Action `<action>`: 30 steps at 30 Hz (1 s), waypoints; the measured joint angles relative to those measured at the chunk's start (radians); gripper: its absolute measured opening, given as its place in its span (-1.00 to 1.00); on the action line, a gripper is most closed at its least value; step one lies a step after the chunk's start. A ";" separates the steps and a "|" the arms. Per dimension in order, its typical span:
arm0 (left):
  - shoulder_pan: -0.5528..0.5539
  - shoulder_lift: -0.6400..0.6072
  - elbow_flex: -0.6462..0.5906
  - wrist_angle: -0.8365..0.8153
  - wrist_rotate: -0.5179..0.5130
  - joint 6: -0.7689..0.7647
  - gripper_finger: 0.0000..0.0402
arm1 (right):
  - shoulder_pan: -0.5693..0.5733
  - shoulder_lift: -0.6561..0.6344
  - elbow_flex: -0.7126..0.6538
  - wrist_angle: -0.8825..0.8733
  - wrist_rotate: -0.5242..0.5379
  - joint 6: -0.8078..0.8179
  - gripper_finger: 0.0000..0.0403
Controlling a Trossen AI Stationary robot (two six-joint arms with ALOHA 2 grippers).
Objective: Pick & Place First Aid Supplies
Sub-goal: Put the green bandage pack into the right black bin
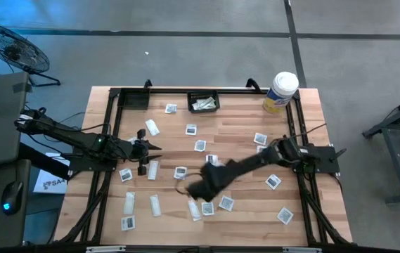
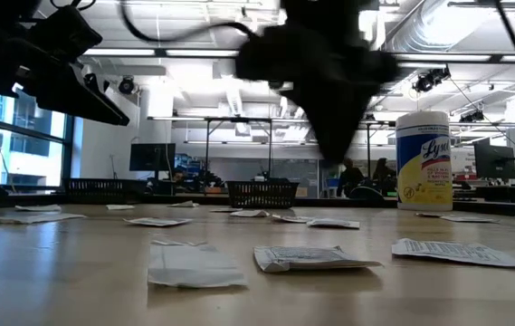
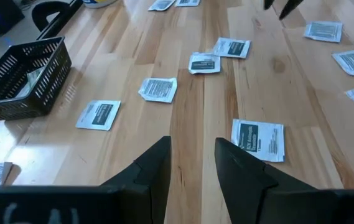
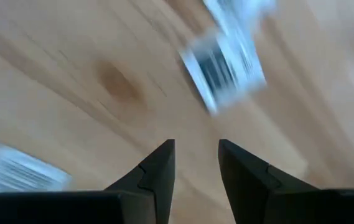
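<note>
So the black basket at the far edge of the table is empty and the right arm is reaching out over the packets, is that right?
Not quite. The black basket is not empty: the high view shows pale packets already inside it. The right gripper is indeed reaching out over the scattered packets.

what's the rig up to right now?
Sorting first aid packets scattered over the table into the black basket, which already holds a few. The right gripper is out over the middle of the table, fingers apart and empty, above loose packets. The left gripper waits near the left side, fingers apart, holding nothing. A white tub stands at the far right corner.
</note>
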 joint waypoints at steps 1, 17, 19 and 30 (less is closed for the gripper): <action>0.000 0.000 0.000 0.000 0.000 -0.007 -0.40 | 0.021 -0.011 -0.025 -0.008 -0.010 0.050 -0.42; -0.054 0.001 0.150 -0.293 0.159 -0.399 -0.42 | 0.260 -0.259 -0.414 0.463 0.361 0.121 -0.42; -0.098 0.003 0.210 -0.399 0.199 -0.478 -0.47 | 0.260 -0.279 -0.459 0.534 0.371 0.055 -0.42; -0.404 0.240 0.291 -0.443 0.126 -0.506 -0.74 | 0.221 -0.303 -0.542 0.660 0.455 -0.165 -0.42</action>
